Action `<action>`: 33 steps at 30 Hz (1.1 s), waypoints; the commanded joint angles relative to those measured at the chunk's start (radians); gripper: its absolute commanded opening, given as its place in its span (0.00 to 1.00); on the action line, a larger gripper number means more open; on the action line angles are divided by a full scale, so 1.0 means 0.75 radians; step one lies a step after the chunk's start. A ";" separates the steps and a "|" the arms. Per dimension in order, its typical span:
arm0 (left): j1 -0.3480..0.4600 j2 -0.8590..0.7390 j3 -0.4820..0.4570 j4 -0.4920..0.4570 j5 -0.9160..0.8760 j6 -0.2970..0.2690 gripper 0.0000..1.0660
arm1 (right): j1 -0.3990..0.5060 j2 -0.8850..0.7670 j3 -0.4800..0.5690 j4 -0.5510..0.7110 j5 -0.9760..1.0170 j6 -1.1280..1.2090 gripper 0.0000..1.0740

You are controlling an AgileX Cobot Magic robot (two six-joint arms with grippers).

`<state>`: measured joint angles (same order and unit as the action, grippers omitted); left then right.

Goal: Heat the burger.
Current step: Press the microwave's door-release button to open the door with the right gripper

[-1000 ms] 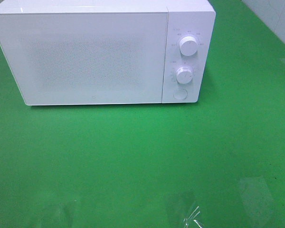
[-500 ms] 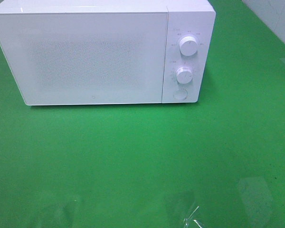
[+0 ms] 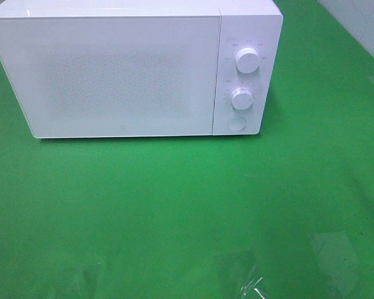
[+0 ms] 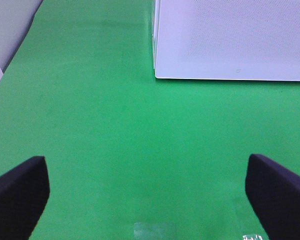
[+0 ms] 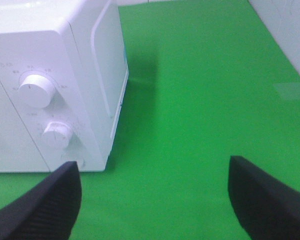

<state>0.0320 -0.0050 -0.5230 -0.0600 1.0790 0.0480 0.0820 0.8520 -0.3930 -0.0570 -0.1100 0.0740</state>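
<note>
White microwave (image 3: 124, 75) shut, interior hidden; left pincer (image 4: 148, 197) wide, right pincer (image 5: 155, 200) wide, tips cropped.

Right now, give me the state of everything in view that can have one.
microwave door, shut.
upper knob, pointer unreadable.
lower knob, pointer unreadable.
round button, untouched.
left hand, open, empty.
right hand, open, empty.

No burger on show from the high camera or either wrist camera, so its state and pose can't be told. The white microwave (image 3: 134, 68) sits upright at the upper left of the high frame, door (image 3: 112, 78) shut flush
</note>
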 commanded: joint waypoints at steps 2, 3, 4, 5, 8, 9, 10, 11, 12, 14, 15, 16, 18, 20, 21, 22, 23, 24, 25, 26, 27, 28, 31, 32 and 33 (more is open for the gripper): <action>0.001 -0.020 0.004 0.001 -0.013 -0.003 0.94 | -0.004 0.140 0.005 -0.005 -0.300 0.003 0.71; 0.001 -0.020 0.004 0.001 -0.013 -0.003 0.94 | -0.004 0.140 0.005 -0.005 -0.300 0.003 0.71; 0.001 -0.020 0.004 0.001 -0.013 -0.003 0.94 | -0.004 0.175 0.005 -0.005 -0.337 0.003 0.71; 0.001 -0.020 0.004 0.001 -0.013 -0.003 0.94 | -0.004 0.175 0.005 -0.005 -0.337 0.003 0.71; 0.001 -0.020 0.004 0.001 -0.013 -0.003 0.94 | 0.000 0.304 0.005 -0.003 -0.469 -0.027 0.71; 0.001 -0.020 0.004 0.001 -0.013 -0.003 0.94 | 0.000 0.363 0.005 0.000 -0.521 -0.049 0.71; 0.001 -0.020 0.004 0.001 -0.013 -0.003 0.94 | 0.000 0.363 0.005 0.000 -0.521 -0.049 0.71; 0.001 -0.020 0.004 0.001 -0.013 -0.003 0.94 | 0.000 0.392 0.009 0.001 -0.549 -0.052 0.71; 0.001 -0.020 0.004 0.001 -0.013 -0.003 0.94 | 0.000 0.392 0.009 0.001 -0.549 -0.052 0.71; 0.001 -0.020 0.004 0.001 -0.013 -0.003 0.94 | 0.001 0.487 0.056 0.085 -0.727 -0.067 0.71; 0.001 -0.020 0.004 0.001 -0.013 -0.003 0.94 | 0.001 0.487 0.056 0.085 -0.727 -0.067 0.71; 0.001 -0.020 0.004 0.001 -0.013 -0.003 0.94 | 0.025 0.523 0.092 0.165 -0.828 -0.099 0.71; 0.001 -0.020 0.004 0.001 -0.013 -0.003 0.94 | 0.083 0.556 0.128 0.281 -0.932 -0.173 0.71; 0.001 -0.020 0.004 0.001 -0.013 -0.003 0.94 | 0.113 0.572 0.143 0.340 -0.977 -0.224 0.71; 0.001 -0.020 0.004 0.001 -0.013 -0.003 0.94 | 0.188 0.600 0.157 0.451 -1.040 -0.317 0.71; 0.001 -0.020 0.004 0.001 -0.013 -0.003 0.94 | 0.188 0.600 0.157 0.451 -1.040 -0.317 0.71; 0.001 -0.020 0.004 0.001 -0.013 -0.003 0.94 | 0.277 0.631 0.161 0.576 -1.084 -0.407 0.71; 0.001 -0.020 0.004 0.001 -0.013 -0.003 0.94 | 0.277 0.631 0.161 0.576 -1.084 -0.407 0.71; 0.001 -0.020 0.004 0.001 -0.013 -0.003 0.94 | 0.321 0.645 0.161 0.624 -1.105 -0.444 0.71; 0.001 -0.020 0.004 0.001 -0.013 -0.003 0.94 | 0.396 0.676 0.161 0.732 -1.152 -0.492 0.71; 0.001 -0.020 0.004 0.001 -0.013 -0.003 0.94 | 0.396 0.676 0.161 0.732 -1.152 -0.492 0.71; 0.001 -0.020 0.004 0.001 -0.013 -0.003 0.94 | 0.476 0.716 0.161 0.821 -1.216 -0.524 0.71; 0.001 -0.020 0.004 0.001 -0.013 -0.003 0.94 | 0.544 0.753 0.161 0.892 -1.276 -0.535 0.71; 0.001 -0.020 0.004 0.001 -0.013 -0.003 0.94 | 0.580 0.768 0.161 0.923 -1.303 -0.535 0.71; 0.001 -0.020 0.004 0.001 -0.013 -0.003 0.94 | 0.647 0.805 0.161 0.988 -1.364 -0.535 0.71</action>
<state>0.0320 -0.0050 -0.5230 -0.0600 1.0790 0.0480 0.5040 1.4260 -0.2730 0.6100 -1.0540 -0.3030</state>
